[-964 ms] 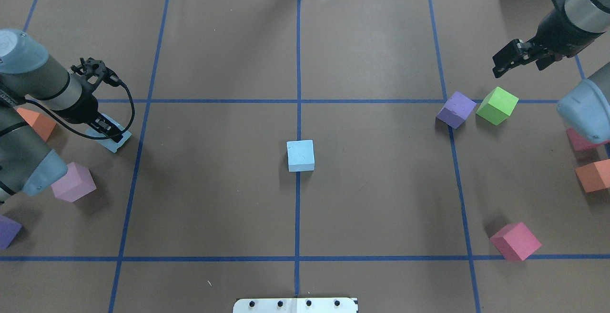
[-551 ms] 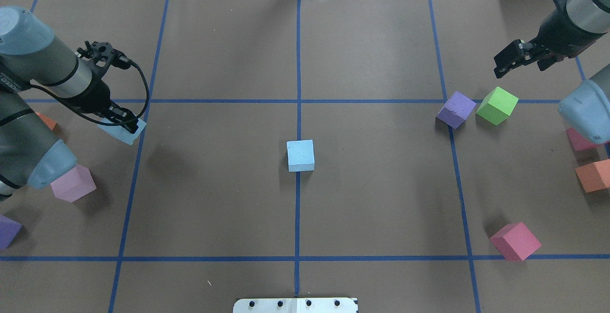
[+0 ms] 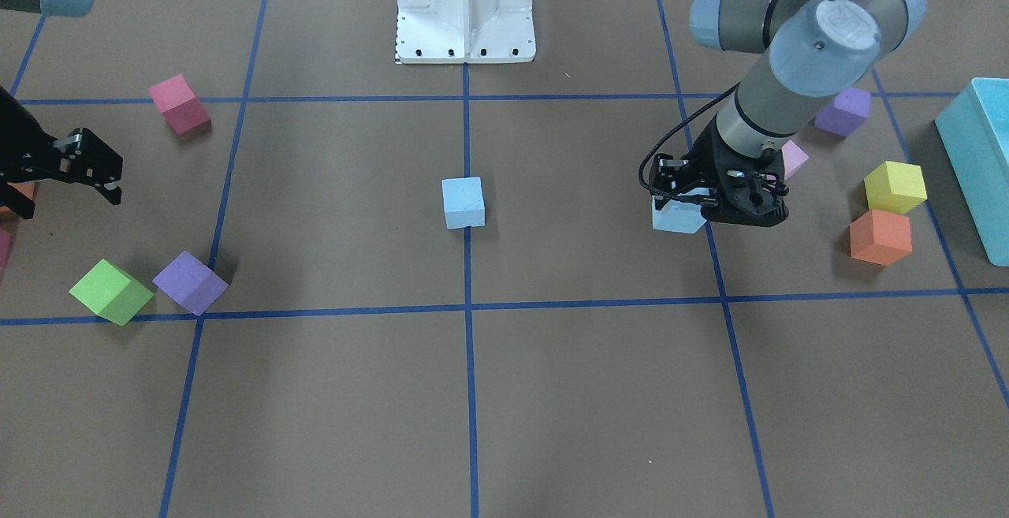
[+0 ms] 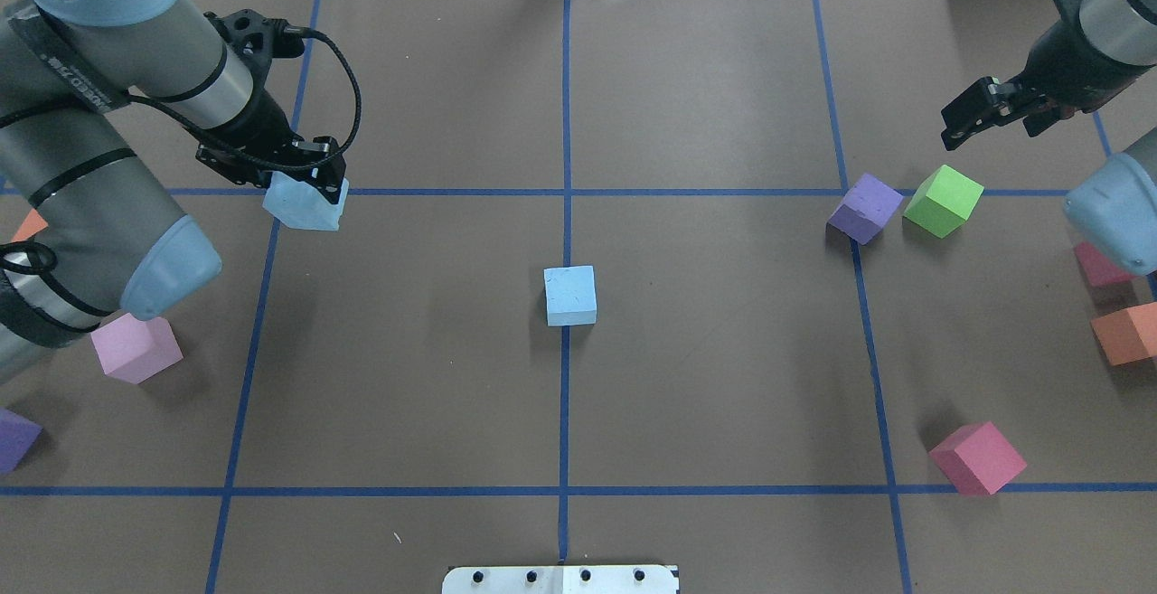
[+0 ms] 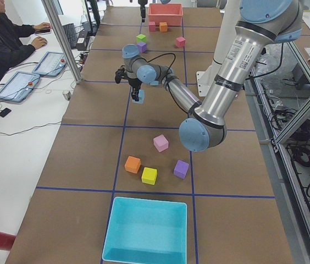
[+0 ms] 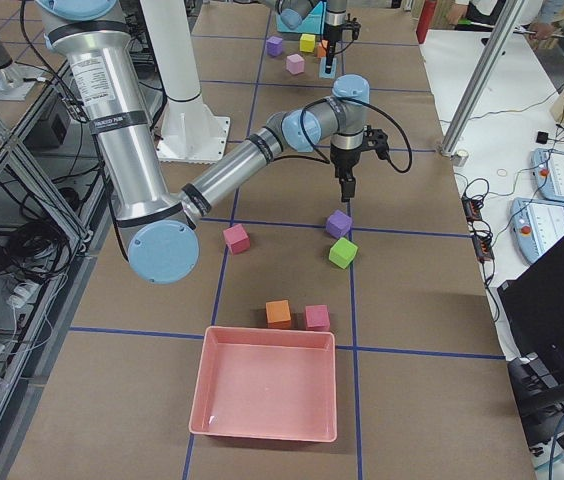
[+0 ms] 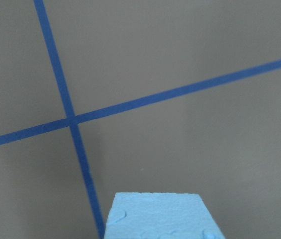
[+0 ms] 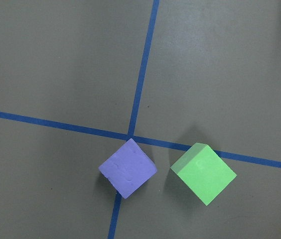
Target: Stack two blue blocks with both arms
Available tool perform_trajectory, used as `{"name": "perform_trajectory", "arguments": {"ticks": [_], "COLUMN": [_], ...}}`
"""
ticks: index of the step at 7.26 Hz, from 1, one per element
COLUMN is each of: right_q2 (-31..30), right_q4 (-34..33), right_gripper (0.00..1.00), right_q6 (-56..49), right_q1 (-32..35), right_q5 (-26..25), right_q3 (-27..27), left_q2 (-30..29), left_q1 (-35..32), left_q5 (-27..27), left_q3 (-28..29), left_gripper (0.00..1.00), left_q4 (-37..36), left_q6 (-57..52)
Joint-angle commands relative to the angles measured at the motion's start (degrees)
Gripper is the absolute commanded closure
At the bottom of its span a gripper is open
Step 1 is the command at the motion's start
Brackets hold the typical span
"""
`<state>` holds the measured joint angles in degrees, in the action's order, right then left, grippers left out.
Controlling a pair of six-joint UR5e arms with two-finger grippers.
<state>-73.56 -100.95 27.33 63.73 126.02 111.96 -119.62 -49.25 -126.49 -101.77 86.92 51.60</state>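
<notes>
One pale blue block lies on the centre grid line of the table; it also shows in the front view. My left gripper is shut on the second pale blue block and holds it above the table, left of the centre block. In the front view that held block sticks out beside the left gripper. The left wrist view shows its top face at the bottom edge. My right gripper is open and empty at the far right, above a purple and a green cube.
A purple cube and a green cube sit under the right gripper. A red-pink cube and an orange cube lie on the right. A pink cube, yellow cube and turquoise bin lie on the left.
My left gripper has risen with the blue block and carried it right and away from the robot's base, off the table. The right gripper has hardly moved.
</notes>
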Motion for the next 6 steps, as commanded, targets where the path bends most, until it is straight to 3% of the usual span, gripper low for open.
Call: {"name": "perform_trajectory", "arguments": {"ticks": [1, 3, 5, 6], "right_q2": [-0.1, -0.1, -0.2, -0.2], "right_q4": [-0.1, -0.2, -0.3, -0.3], "right_gripper": [0.00, 0.00, 0.00, 0.00], "right_q6": [0.0, 0.0, 0.1, 0.0], "right_q1": [0.1, 0.1, 0.1, 0.2], "right_q5": [0.0, -0.1, -0.1, -0.1], "right_q3": [0.0, 0.0, 0.0, 0.0], "left_q2": [-6.4, -11.8, -19.0, -21.1], "left_q1": [3.3, 6.9, 8.2, 9.2], "left_q5": [1.1, 3.8, 4.1, 6.8], "left_q3": [1.3, 4.4, 11.7, 13.8], "left_gripper": [0.37, 0.37, 0.37, 0.37], "left_q4": [-3.1, -3.0, -3.0, -2.9], "left_q6": [9.8, 16.5, 21.7, 23.7]}}
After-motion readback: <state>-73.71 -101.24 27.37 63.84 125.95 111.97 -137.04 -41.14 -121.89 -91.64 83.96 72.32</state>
